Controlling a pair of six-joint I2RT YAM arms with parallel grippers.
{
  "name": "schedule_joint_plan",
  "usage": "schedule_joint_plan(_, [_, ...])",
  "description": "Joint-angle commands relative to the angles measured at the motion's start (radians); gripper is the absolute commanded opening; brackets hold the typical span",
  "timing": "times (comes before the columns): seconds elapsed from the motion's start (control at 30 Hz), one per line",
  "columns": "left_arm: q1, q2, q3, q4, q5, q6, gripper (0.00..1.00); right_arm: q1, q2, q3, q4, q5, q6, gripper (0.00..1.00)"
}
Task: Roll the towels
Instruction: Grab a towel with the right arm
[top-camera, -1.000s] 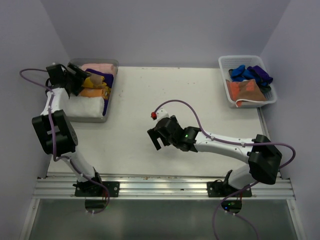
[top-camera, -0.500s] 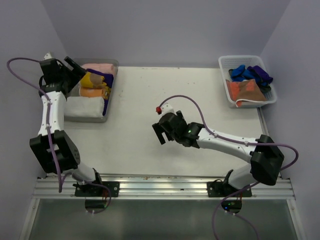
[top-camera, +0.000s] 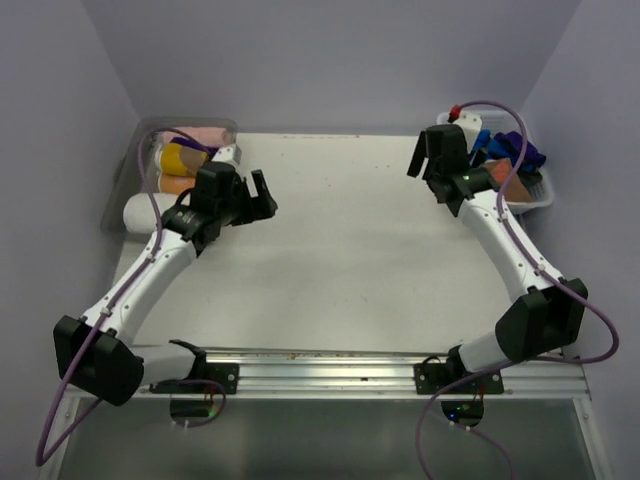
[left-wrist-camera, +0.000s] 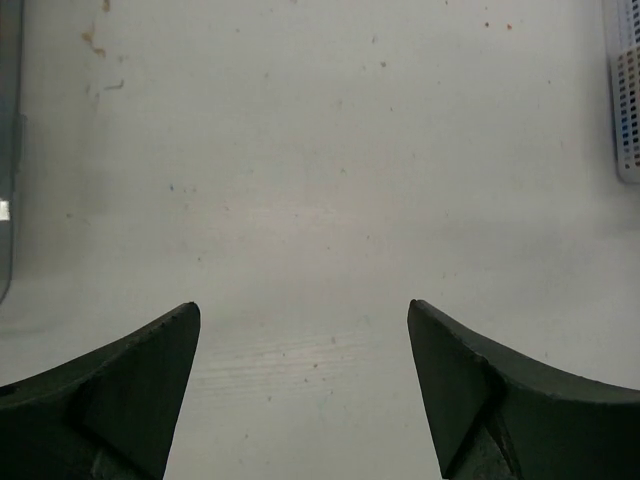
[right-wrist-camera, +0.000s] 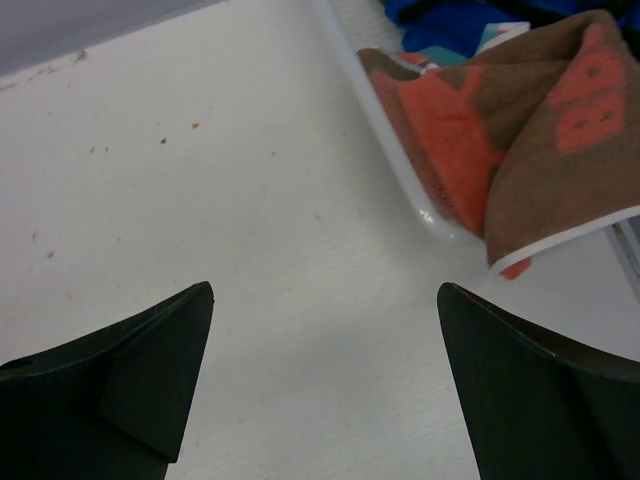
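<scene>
With the right pincer (right-wrist-camera: 325, 290), just beside the white slotted plastic basket (top-camera: 530, 205), and the left pincer (left-wrist-camera: 303, 315), well apart from it, both wide open and empty, fetching seems the step: next, nip the rust-brown cloth towel (right-wrist-camera: 530, 130) draped over its rim.
</scene>
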Motion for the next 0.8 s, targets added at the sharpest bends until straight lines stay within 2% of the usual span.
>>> schedule_joint_plan(0.0, [-0.056,-0.047,-0.069,0.020,-0.010,-0.051,0.88,-0.040,0.038,0.092,-0.069,0.119,0.038,0.98])
schedule_joint_plan(0.17, [-0.131,-0.047,-0.152,0.060,0.037,-0.070,0.88,-0.159,0.145,0.191,-0.135,0.280,-0.010,0.99])
schedule_joint_plan(0.37, [-0.180,-0.075,-0.207,0.069,0.065,-0.073,0.88,-0.319,0.274,0.261,-0.180,0.132,0.035,0.98])
schedule_joint_plan(0.4, [-0.180,-0.079,-0.210,0.070,0.063,-0.074,0.88,-0.356,0.289,0.261,-0.175,0.094,0.039,0.93])
schedule_joint_plan(0.47, [-0.182,-0.092,-0.222,0.070,0.063,-0.076,0.88,-0.376,0.288,0.250,-0.154,0.061,0.044,0.75])
schedule_joint_plan(0.5, [-0.180,-0.095,-0.224,0.072,0.062,-0.078,0.88,-0.391,0.285,0.244,-0.140,0.032,0.046,0.50])
schedule_joint_plan(0.53, [-0.182,-0.099,-0.227,0.072,0.065,-0.079,0.88,-0.399,0.283,0.244,-0.131,0.017,0.047,0.39])
schedule_joint_plan(0.57, [-0.182,-0.099,-0.227,0.070,0.063,-0.079,0.88,-0.405,0.279,0.247,-0.126,0.001,0.047,0.13])
schedule_joint_plan(0.6, [-0.180,-0.099,-0.225,0.070,0.063,-0.079,0.88,-0.408,0.267,0.267,-0.131,0.000,0.047,0.04])
schedule_joint_plan(0.63, [-0.180,-0.099,-0.222,0.067,0.062,-0.079,0.88,-0.408,0.256,0.282,-0.131,-0.005,0.043,0.00])
schedule_joint_plan(0.77, [-0.180,-0.101,-0.221,0.064,0.046,-0.073,0.88,-0.410,0.199,0.401,-0.129,-0.078,0.018,0.00])
